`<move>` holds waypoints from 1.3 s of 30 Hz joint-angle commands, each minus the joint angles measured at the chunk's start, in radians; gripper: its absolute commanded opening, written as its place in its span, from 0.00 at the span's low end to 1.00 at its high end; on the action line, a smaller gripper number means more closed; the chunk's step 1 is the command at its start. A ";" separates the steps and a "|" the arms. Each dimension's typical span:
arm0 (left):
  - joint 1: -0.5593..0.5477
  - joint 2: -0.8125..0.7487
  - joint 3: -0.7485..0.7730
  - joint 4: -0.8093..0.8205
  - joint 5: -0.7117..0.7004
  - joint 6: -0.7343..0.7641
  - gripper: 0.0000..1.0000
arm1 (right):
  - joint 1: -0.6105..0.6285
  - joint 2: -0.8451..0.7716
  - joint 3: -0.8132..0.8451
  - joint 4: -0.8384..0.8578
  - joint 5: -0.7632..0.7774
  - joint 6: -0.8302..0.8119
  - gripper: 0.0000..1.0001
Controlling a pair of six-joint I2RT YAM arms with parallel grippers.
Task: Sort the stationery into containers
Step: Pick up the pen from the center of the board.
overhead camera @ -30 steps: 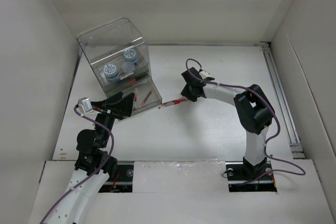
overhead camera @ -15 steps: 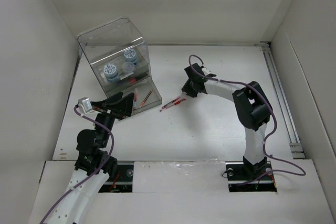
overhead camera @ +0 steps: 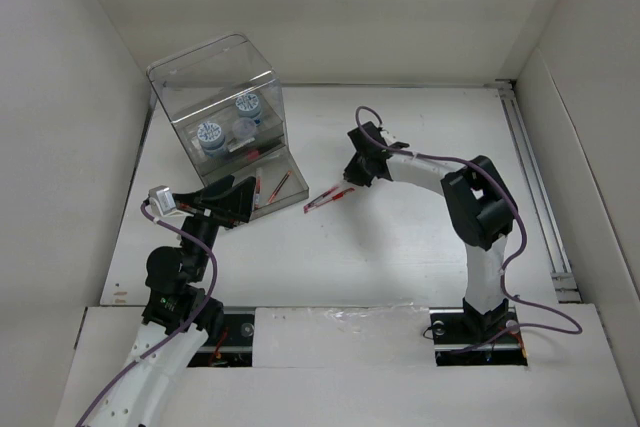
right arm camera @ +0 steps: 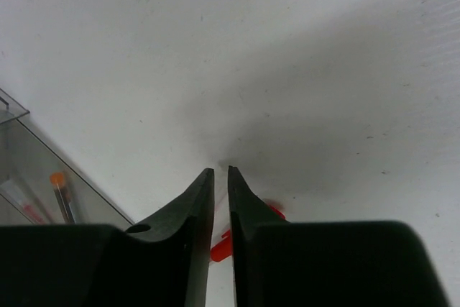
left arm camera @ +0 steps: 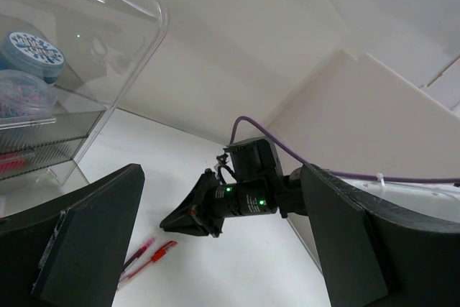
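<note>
Red pens (overhead camera: 328,197), two side by side, lie on the white table (overhead camera: 400,247) at 4 o'clock from the clear organiser box (overhead camera: 215,87), just off its front drawer. The right arm reaches from its base toward 10 o'clock, elbow bent and wrist pitched down. The right gripper (right arm camera: 221,170) has its fingers almost together, a thin slit between them, with the tips at the pens' 1 o'clock end. The left gripper (overhead camera: 238,200) is spread wide at the organiser's 6 o'clock. Blue-and-white rolls (overhead camera: 212,135) sit inside the organiser.

Soft, even white light. Glare streaks the organiser box (left arm camera: 86,48) at ten o'clock; the right tool (right arm camera: 221,172) looms blurred, its soft shadow greying the worktop (right arm camera: 323,48).
</note>
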 commanded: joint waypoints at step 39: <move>-0.004 -0.005 -0.008 0.052 0.012 0.002 0.88 | -0.003 0.077 0.122 -0.124 0.024 -0.066 0.27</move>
